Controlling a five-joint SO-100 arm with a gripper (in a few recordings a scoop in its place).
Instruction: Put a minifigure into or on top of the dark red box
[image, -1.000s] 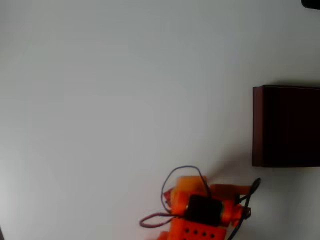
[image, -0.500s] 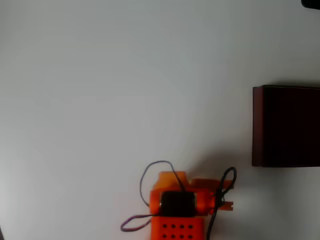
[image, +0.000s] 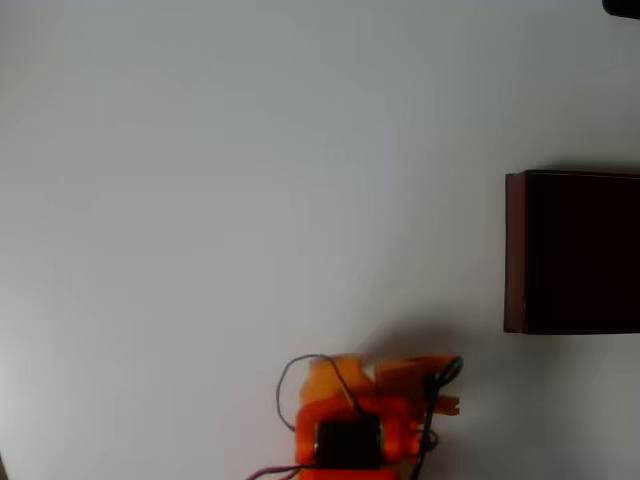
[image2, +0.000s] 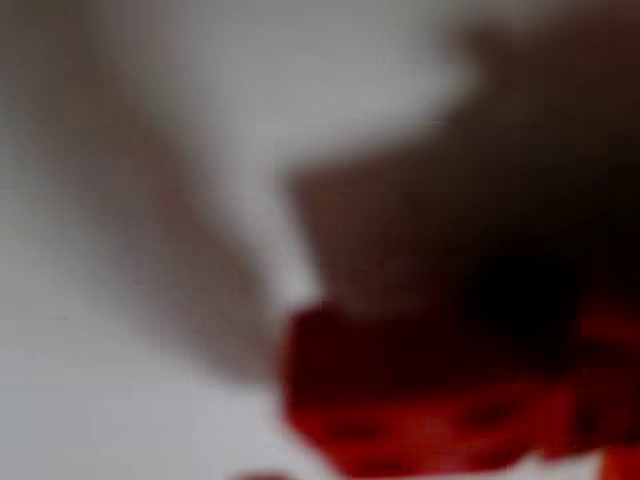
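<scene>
Overhead: gripper (image: 415, 385) at bottom centre, part cut off, jaw state unreadable. Dark red box (image: 572, 252) clipped by right edge. Wrist view: blurred red mass (image2: 400, 400), unidentifiable.

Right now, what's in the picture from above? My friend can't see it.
An orange robot arm sits at the bottom edge of a plain white table. A big dark red box stands apart from it at the right edge.

Orange gripper (image: 440, 385) near dark red box (image: 572, 252)
</scene>
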